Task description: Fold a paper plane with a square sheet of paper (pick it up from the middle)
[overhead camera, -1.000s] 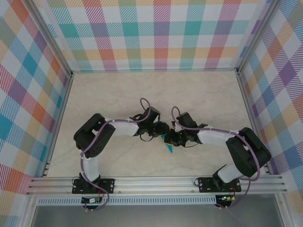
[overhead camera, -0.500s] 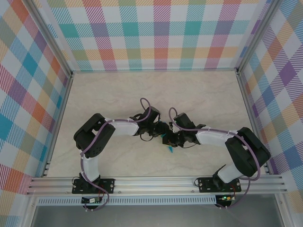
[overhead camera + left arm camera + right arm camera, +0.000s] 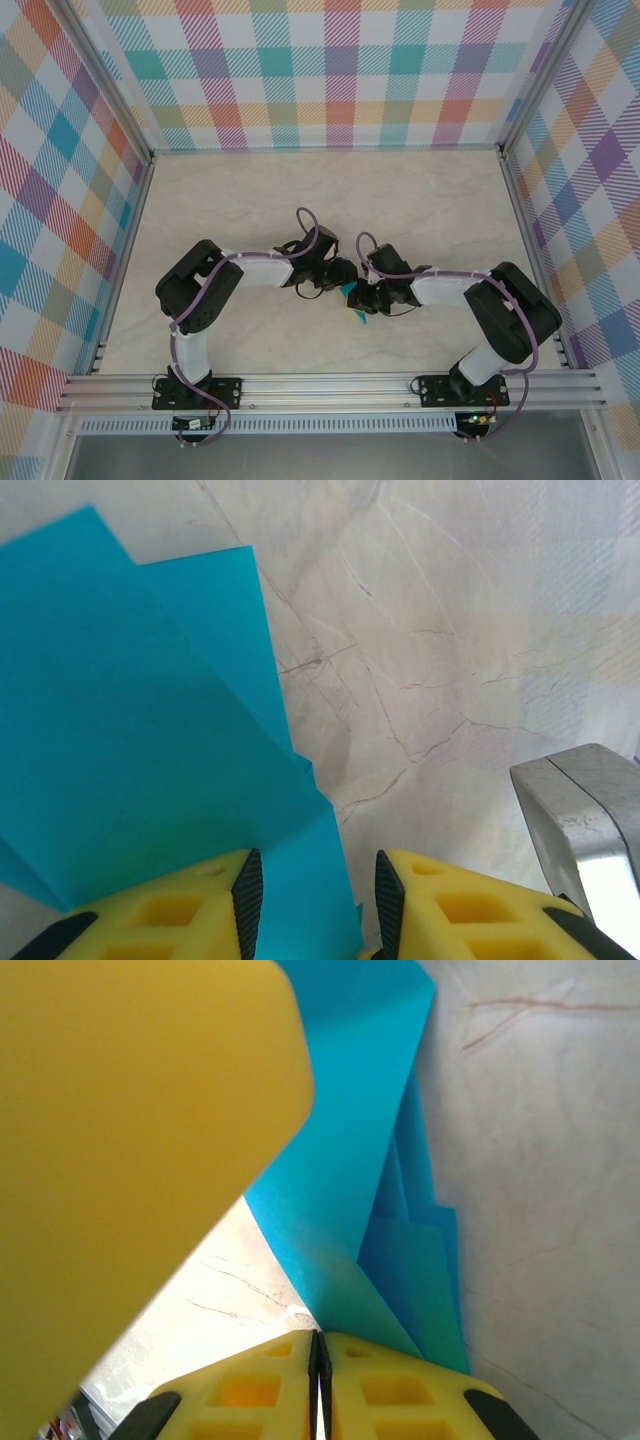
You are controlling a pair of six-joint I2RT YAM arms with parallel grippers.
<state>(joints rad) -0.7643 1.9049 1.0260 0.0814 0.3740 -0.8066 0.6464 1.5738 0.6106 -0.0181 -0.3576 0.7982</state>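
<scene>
Two grippers meet over the middle of the table (image 3: 250,200) in the top view. The right gripper (image 3: 362,298) has moved down a little over the last second, and the two still stand almost touching. The square sheet of paper (image 3: 349,290), already folded small, shows as a teal sliver between them with a tip just below the right gripper. Less of it shows than a second ago.

In the left wrist view, the left gripper (image 3: 315,900) holds its jaws apart, as before. The sheet (image 3: 130,730) fans out in layers ahead of the fingers, up and to the left. Its near corner lies in the gap between the pads (image 3: 245,895), and nothing shows them clamped on it. A grey metal part (image 3: 580,810) sits to the right of the fingers.

In the right wrist view, the right gripper (image 3: 318,1385) has drawn its fingers together to a hairline seam. The sheet's (image 3: 360,1160) lower edge runs into that seam, so it seems pinched there. The paper lies ahead of the fingers, resting on the table, and the left gripper's yellow finger (image 3: 130,1140) looms up and to the left.

The right gripper appears to have taken the hold, which would free the left one for the next crease. The plane looks unfinished.
</scene>
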